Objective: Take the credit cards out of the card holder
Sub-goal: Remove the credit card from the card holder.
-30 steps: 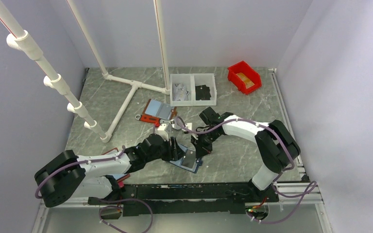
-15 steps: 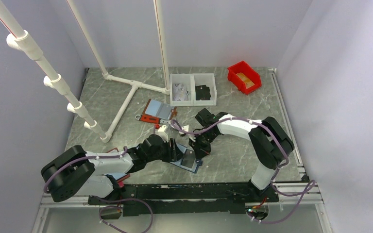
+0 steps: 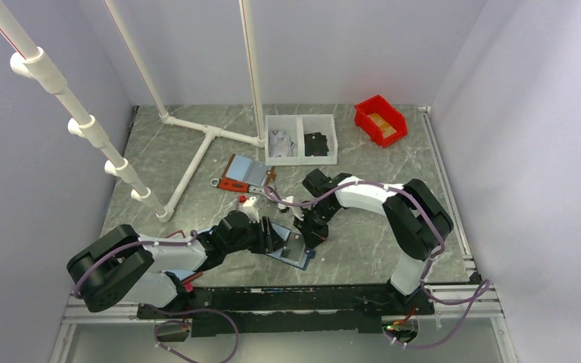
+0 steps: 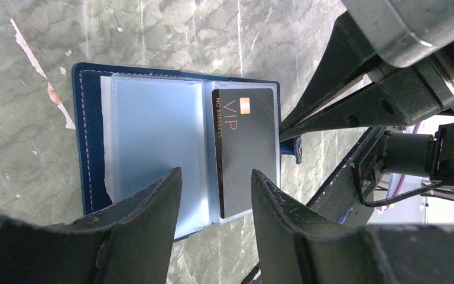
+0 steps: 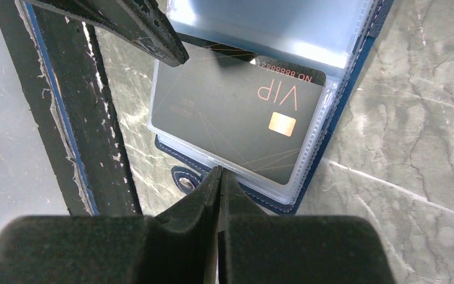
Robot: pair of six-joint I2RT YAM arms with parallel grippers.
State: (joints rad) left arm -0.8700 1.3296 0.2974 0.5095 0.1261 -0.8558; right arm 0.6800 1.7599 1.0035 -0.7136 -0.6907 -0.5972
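2 left fingers [image 4: 145, 234] parted over card holder [image 4: 153, 130], right fingers [image 5: 192, 207] closed

The small navy blue bifold card holder [image 4: 88, 136] looks like matt leatherette with pale stitching. Its light blue inside pockets [image 4: 153, 130] are smooth, semi-clear plastic. In the three o'clock pocket, the black rectangular credit card [image 4: 245, 154] is satin plastic with a metallic gold chip [image 4: 245, 105]. The grey-green marbled counter [image 4: 35, 35] is matt, chipped white at the holder's nine o'clock. The black fingers [image 4: 148, 225] of the left claw [image 4: 216, 177] look matt and scuffed.
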